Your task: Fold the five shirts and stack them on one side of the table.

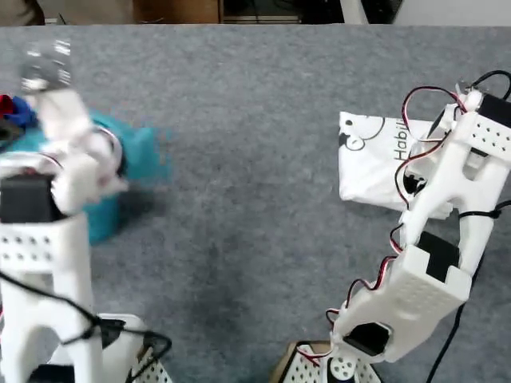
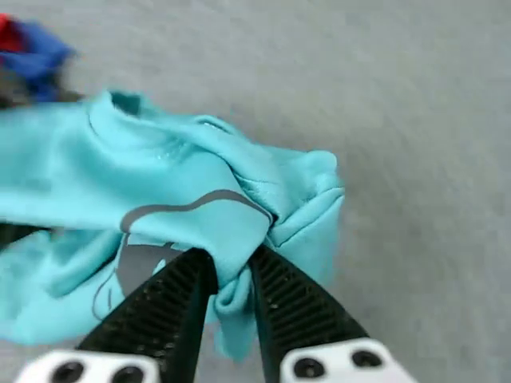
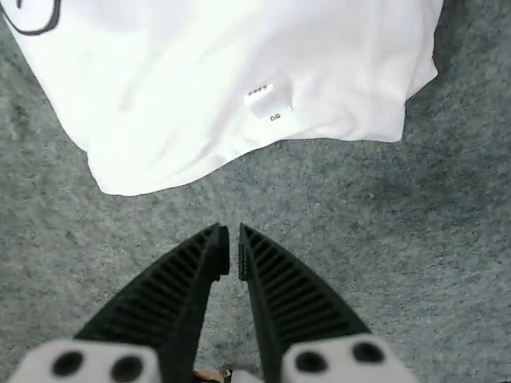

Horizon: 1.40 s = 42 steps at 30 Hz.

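Bright, even light; soft shadows.

Grey table: white shirt (folded), teal shirt well apart.

A grey, felt-like cover lies over the table, its nap faintly mottled. Beyond the far edge stands a strip of brown wooden furniture. Beside that is a dark opening, and a pale panel sits past the far right corner. At the near edge, right of the middle, a small tan piece peeks out; I cannot tell what it is.
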Each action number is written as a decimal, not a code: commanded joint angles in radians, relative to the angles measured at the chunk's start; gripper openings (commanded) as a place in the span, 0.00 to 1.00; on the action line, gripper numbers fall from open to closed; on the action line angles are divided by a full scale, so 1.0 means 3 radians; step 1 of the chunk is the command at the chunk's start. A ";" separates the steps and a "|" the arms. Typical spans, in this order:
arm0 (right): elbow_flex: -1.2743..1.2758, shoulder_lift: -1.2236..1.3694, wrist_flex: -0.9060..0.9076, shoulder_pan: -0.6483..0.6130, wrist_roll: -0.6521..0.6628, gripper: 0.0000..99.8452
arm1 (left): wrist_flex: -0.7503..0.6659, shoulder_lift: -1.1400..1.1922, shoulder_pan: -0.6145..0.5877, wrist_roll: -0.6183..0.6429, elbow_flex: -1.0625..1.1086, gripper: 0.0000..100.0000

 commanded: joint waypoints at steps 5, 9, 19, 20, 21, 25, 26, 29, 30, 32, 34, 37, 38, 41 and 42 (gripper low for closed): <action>-0.0023 -0.0263 0.0036 -0.0054 0.0138 0.04 | 0.0245 -0.0417 0.1274 -0.0118 0.0788 0.02; -0.0161 -0.0263 0.0036 -0.0090 0.0164 0.04 | 0.0271 -0.0473 0.2046 -0.0292 0.1125 0.02; -0.0294 -0.0258 0.0051 -0.0136 0.0471 0.04 | 0.0578 -0.0499 0.2337 -0.0026 0.1488 0.24; -0.0294 -0.0258 0.0051 -0.0166 0.0471 0.04 | 0.0578 -0.0499 0.2220 0.0026 0.1391 0.24; -0.0294 -0.0258 0.0056 -0.0207 0.0471 0.04 | 0.0578 -0.0499 0.2071 0.0031 0.1289 0.24; -0.0309 -0.0263 0.0061 -0.0432 0.0450 0.04 | 0.0583 -0.0504 0.1192 0.0036 0.0829 0.24; -0.0309 -0.0263 0.0061 -0.0514 0.0445 0.04 | 0.0583 -0.0509 0.0931 0.0031 0.0706 0.24; -0.0309 -0.0263 0.0061 -0.0800 0.0440 0.04 | 0.0583 -0.0509 0.0087 0.0026 0.0338 0.24; -0.0309 -0.0263 0.0066 -0.0918 0.0440 0.04 | 0.0583 -0.0509 -0.0225 0.0026 0.0235 0.24; -0.0284 -0.0263 0.0077 -0.1240 0.0430 0.05 | 0.0583 -0.0509 -0.0895 0.0020 0.0128 0.24; -0.0263 -0.0258 0.0077 -0.1634 0.0414 0.10 | 0.0583 -0.0509 -0.1550 -0.0066 0.0164 0.24; -0.0315 -0.0253 0.0072 -0.2263 0.0133 0.20 | 0.0568 -0.0504 -0.2312 -0.0404 0.0353 0.24; -0.0355 -0.0238 0.0072 -0.2488 0.0077 0.22 | 0.0568 -0.0504 -0.2486 -0.0527 0.0445 0.24; -0.0407 -0.0166 0.0061 -0.3097 -0.0010 0.27 | 0.0557 -0.0504 -0.2757 -0.0783 0.0818 0.24; -0.0437 -0.0115 0.0056 -0.3276 -0.0041 0.28 | 0.0552 -0.0504 -0.2772 -0.0844 0.0956 0.24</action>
